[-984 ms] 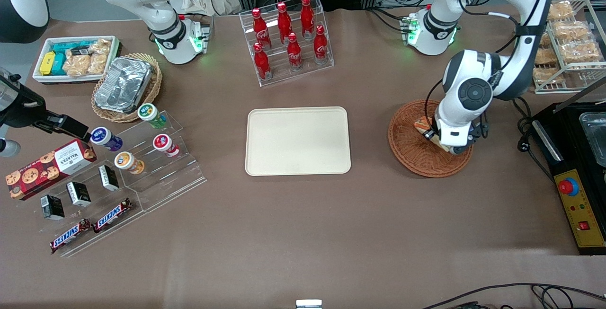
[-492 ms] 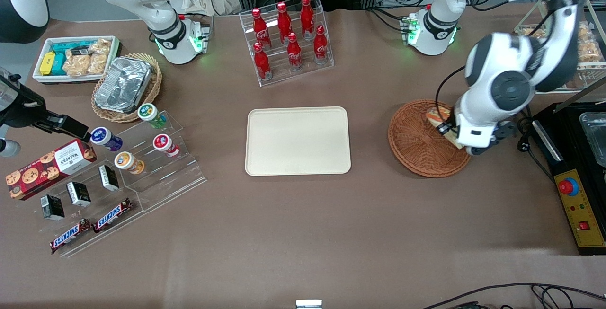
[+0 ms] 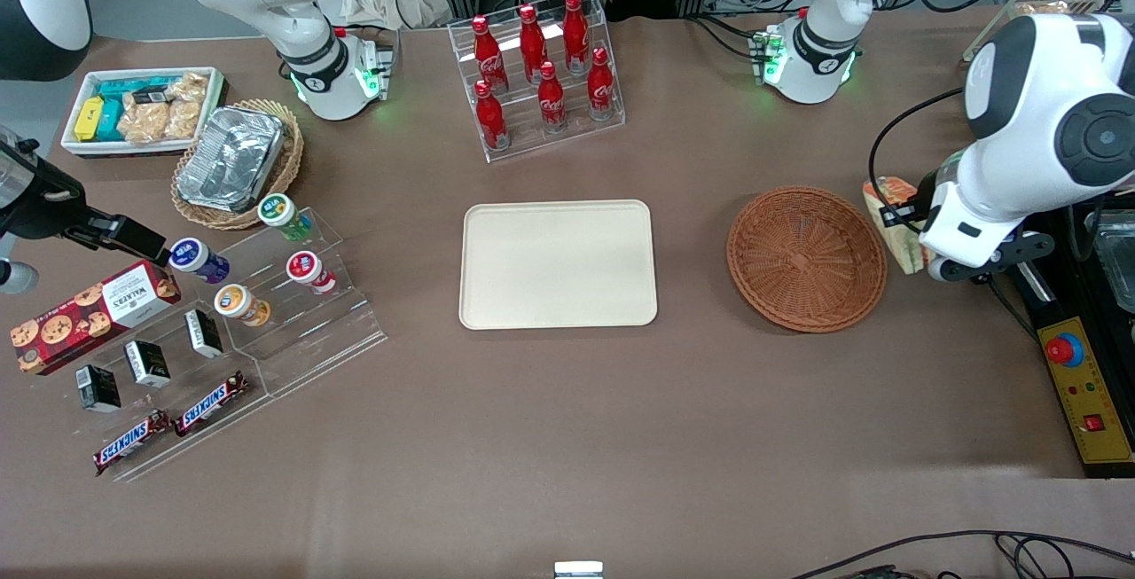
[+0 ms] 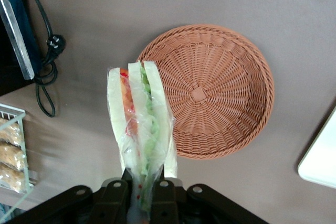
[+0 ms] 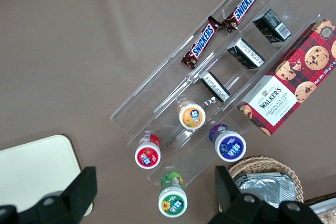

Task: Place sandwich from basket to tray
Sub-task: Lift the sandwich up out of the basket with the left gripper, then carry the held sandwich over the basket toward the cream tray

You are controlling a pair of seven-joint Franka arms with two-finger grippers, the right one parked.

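The brown table stretches under everything I can see. On it, about midway along, lies the cream tray, flat and bare, with a clear rack of red bottles farther from the front camera than it. Beside the tray, toward my end of the table, sits the round woven basket, with nothing inside it; from my wrist camera I look straight down into its weave.

My arm hangs raised above the table just past the basket's rim, on the side away from the tray and next to the black appliance at the table's edge. My gripper is pinching the sandwich by its narrow end, fingers pressed against the wrapped bread on either side. The sandwich stands out from the gripper with its cut edge showing: white bread, an orange-red layer and a green layer, all under clear film. In the front view the sandwich appears just beside the basket's rim, clear of the basket and well apart from the tray.

Toward the parked arm's end are a stepped clear stand with small cups and Snickers bars.
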